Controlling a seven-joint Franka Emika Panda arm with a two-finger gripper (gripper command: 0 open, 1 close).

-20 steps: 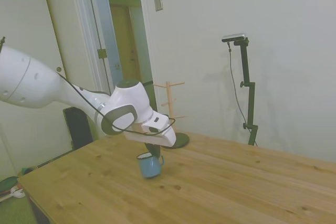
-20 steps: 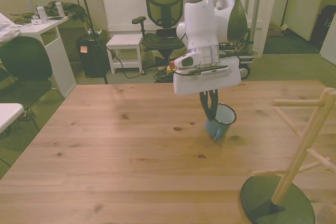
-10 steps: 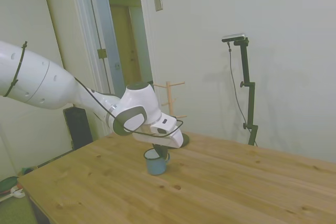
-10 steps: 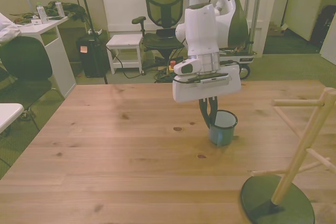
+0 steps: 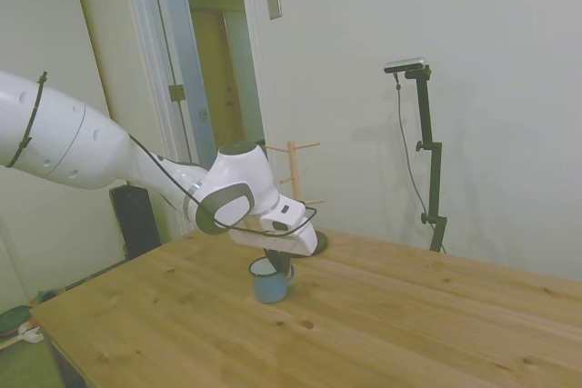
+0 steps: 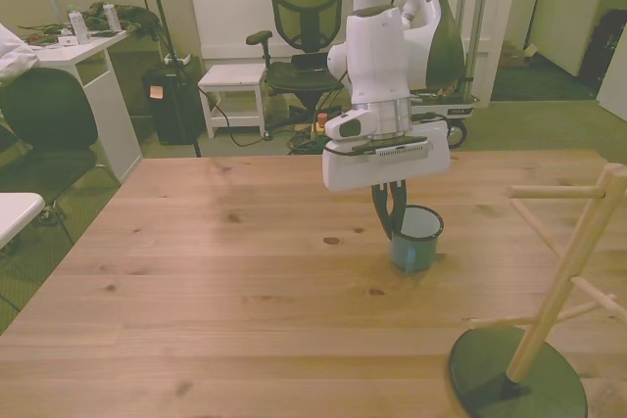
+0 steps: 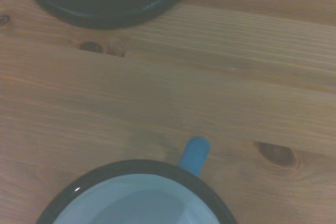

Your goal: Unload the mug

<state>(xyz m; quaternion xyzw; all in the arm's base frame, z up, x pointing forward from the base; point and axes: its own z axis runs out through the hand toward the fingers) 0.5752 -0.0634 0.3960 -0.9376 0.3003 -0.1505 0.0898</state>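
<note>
Standing upright on the table (image 6: pixel 196 271), mug (image 6: pixel 415 240), tool (image 6: pixel 392 227) pinching its rim, no readable writing.

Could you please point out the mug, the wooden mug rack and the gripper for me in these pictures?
mug (image 6: pixel 415 245): front view, on its blue outer wall.
wooden mug rack (image 6: pixel 560 291): front view, on its slanted centre post.
gripper (image 6: pixel 390 227): front view, between the dark fingertips at the mug's rim.
</note>
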